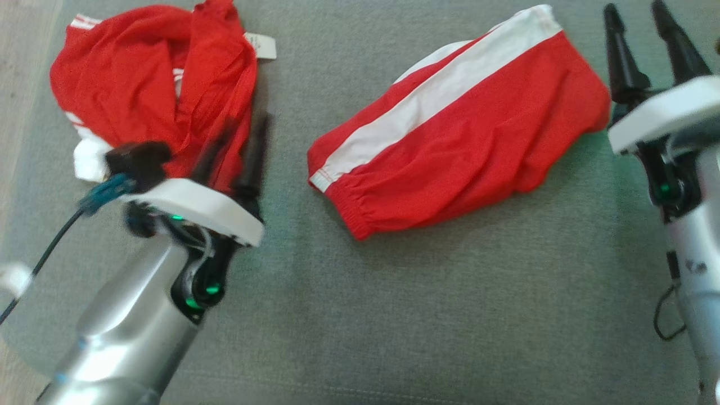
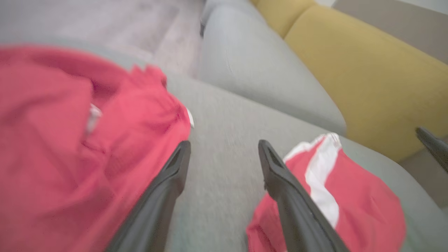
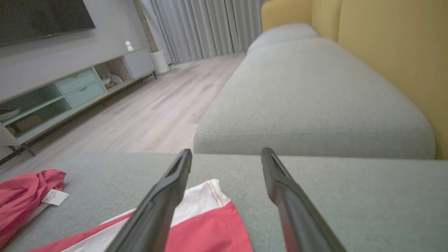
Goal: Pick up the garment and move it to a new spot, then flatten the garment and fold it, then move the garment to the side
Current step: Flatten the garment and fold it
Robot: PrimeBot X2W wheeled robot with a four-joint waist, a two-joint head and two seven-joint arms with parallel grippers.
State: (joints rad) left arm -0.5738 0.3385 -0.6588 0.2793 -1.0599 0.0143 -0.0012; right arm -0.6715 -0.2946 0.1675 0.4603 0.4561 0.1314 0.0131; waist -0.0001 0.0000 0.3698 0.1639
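Across the cushion [image 1: 450, 292] the garment [image 1: 467, 129] slants, elastic end lower-left.

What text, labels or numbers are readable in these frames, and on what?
Nothing legible in any view.
White tag on the crumpled red garment: faint print, too small and blurred to read.
Dark marks on the right forearm: too blurred to tell if they are lettering.
Folded red-and-white garment: no print seen, just a white stripe.
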